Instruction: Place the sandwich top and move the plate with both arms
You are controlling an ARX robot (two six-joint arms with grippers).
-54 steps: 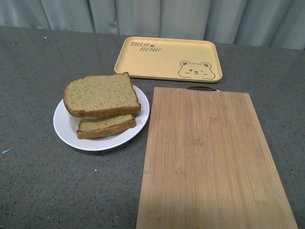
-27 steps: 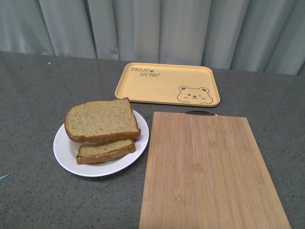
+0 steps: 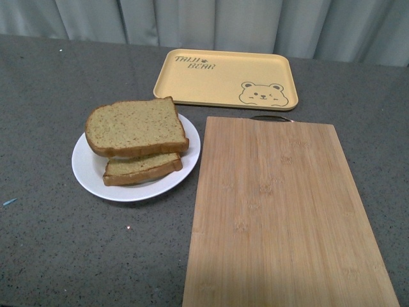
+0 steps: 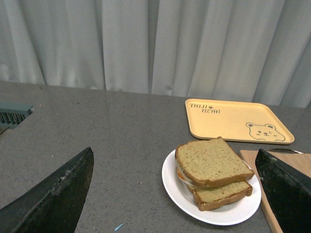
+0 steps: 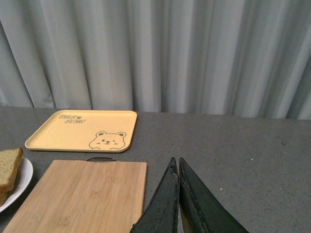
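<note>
Nearer arm — left gripper (image 4: 175,151), spread wide, empty; plate (image 3: 86,169) with sandwich top (image 3: 135,128) lies ahead. Well apart — right gripper (image 5: 176,162), pinched together, seemingly empty.

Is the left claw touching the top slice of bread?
Apart. The front view shows the top bread slice with no claw anywhere near it. In the left wrist view the left claw is open, back from it.

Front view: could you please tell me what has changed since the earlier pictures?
Nothing was moved, gripped or released. Only the whole scene sat lower half a second ago, then returned. The sandwich top still lies stacked on the plate, beside the board.
</note>
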